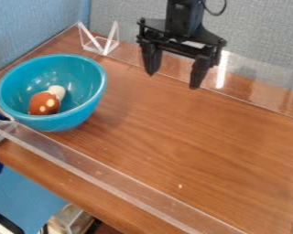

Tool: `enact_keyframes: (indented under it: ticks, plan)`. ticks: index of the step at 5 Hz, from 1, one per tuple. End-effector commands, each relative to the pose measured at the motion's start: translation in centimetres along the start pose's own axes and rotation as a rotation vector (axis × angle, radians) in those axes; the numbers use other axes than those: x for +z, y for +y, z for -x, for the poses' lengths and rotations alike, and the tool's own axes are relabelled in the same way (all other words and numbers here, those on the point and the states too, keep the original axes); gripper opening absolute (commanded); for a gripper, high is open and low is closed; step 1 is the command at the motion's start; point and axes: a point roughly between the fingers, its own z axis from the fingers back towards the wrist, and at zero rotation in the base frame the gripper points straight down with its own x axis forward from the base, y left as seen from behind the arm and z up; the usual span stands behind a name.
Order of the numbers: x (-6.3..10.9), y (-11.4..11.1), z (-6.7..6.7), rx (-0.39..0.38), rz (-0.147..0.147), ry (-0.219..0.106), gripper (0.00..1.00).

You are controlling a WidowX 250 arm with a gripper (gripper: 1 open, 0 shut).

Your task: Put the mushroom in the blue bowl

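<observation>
The mushroom (44, 101), orange-brown cap with a short white stem, lies on its side inside the blue bowl (81, 73), which sits at the left end of the wooden table. My gripper (175, 69) hangs over the back middle of the table, well to the right of the bowl. It points down, and its two black fingers stand wide apart with nothing between them.
A low clear plastic wall (113, 185) runs around the wooden tabletop (174, 137). A small white wire stand (102, 40) sits at the back left corner. A blue textured wall rises behind the bowl.
</observation>
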Motion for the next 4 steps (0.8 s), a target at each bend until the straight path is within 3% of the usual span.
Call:
enact_keyframes:
  ticks: [1,3,4]
  plan:
    - [2.9,-1.1,-1.4,-0.026,0.016,-0.084,1.0]
    - [0.7,1.1,-1.2,-0.061,0.016,-0.082,1.0]
    - [0.5,2.2,-0.8,-0.009,0.011,-0.079,1.0]
